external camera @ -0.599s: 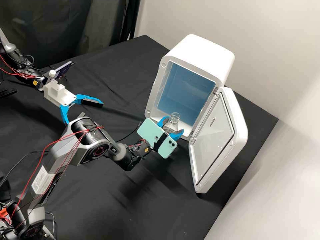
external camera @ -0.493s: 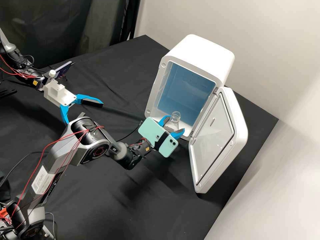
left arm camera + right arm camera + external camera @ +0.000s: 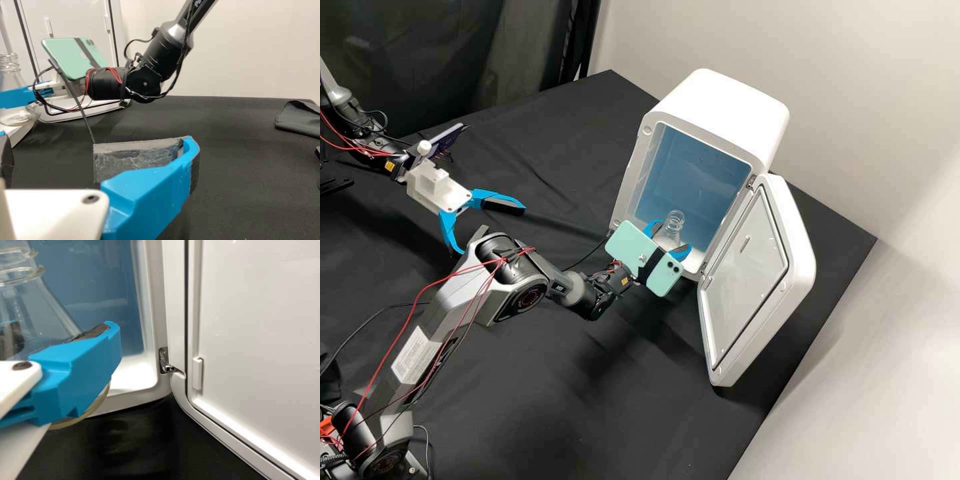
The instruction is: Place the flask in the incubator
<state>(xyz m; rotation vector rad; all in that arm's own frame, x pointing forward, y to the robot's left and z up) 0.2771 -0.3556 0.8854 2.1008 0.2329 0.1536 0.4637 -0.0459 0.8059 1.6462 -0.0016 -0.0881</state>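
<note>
The right gripper (image 3: 663, 241) is clamped on the clear glass conical flask (image 3: 671, 227), which is upright with its ribbed neck open, at the lower sill of the open white, blue-lined incubator (image 3: 720, 110). Farther back, the left gripper (image 3: 487, 223) hangs with fingers apart above the black bench (image 3: 540, 133).

left gripper (image 3: 95, 150): its blue fingers (image 3: 150, 185) are standing wide apart above the black bench (image 3: 225, 165).
right arm (image 3: 150, 55): it is stretching across beyond the fingertips, carrying a mint-green phone (image 3: 75, 55) and red wires (image 3: 102, 75).
right gripper (image 3: 12, 97): it is gripping the flask (image 3: 11, 67), off to one side of the fingers.
incubator door (image 3: 75, 20): it is rising white behind the phone.
black cloth (image 3: 300, 117): it is lying crumpled on the bench, off to the fingers' opposite side.
</note>
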